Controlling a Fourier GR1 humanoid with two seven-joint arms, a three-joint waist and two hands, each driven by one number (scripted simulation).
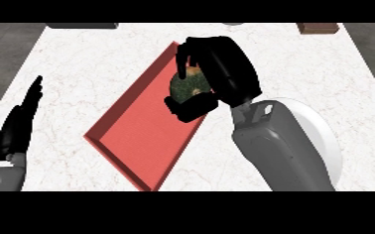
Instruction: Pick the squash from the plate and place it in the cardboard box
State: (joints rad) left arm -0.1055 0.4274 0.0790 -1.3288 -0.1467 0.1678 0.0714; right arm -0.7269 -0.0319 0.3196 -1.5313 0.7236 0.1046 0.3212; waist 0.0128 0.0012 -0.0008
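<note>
**newbie_op:** ok so where am I in this? can't tell if I've actually got the thing

**gr1_regular:** you've got it. Your right hand (219, 74) has fingers and thumb curled round the squash (189, 84), you can see the green-yellow skin peeking out between them. It's held over the far right edge of the red box (139, 129), the shallow tray-looking thing lying diagonal on the counter (88, 64). The white plate (322, 134) is behind your forearm, low right, mostly hidden

**newbie_op:** so pick's done?

**gr1_regular:** I'd say yes, you're in the carry/place step. Squash sits right at the rim though, so I wouldn't let go there. If it were me I'd nudge it left and toward you so it's over the middle of the box floor, lower it, then spread the fingers. It's a roundish thing, could roll if you release high

**newbie_op:** and the left hand?

**gr1_regular:** left hand (18, 124) is resting at the left edge, fingers straight and up, holding nothing. Leave it be
</note>
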